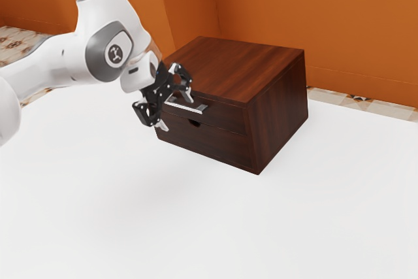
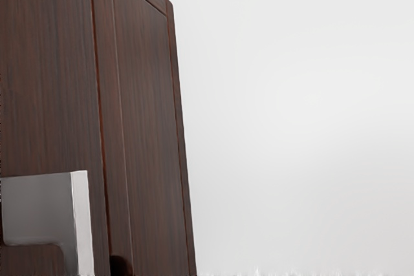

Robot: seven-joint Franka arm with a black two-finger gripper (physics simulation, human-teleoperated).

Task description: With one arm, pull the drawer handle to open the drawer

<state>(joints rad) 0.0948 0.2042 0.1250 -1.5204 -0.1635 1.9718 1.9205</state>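
The cabinet [image 1: 274, 106], dark wood, stands on the white table [image 1: 196, 227] toward the back, near the orange wall [image 1: 326, 11]. Its drawer [image 1: 222, 117] is the upper panel of the front face, and that panel lies level with the panel below it, so the drawer looks closed. The handle [image 1: 191, 105], a short silver bar, runs across the drawer front near the exterior view's left end of it. The arm [image 1: 78, 57] comes in from the exterior view's left, and the gripper [image 1: 163, 96] is right at the handle's near end. Its black fingers are spread, one above the bar and one below, so it reads as open around the bar's end; I cannot tell whether either finger touches the bar. From the wrist, the drawer [image 2: 52, 82] front is close up, with the grey handle [image 2: 39, 208] just under the hand and the table [image 2: 291, 127] beyond the cabinet's edge.
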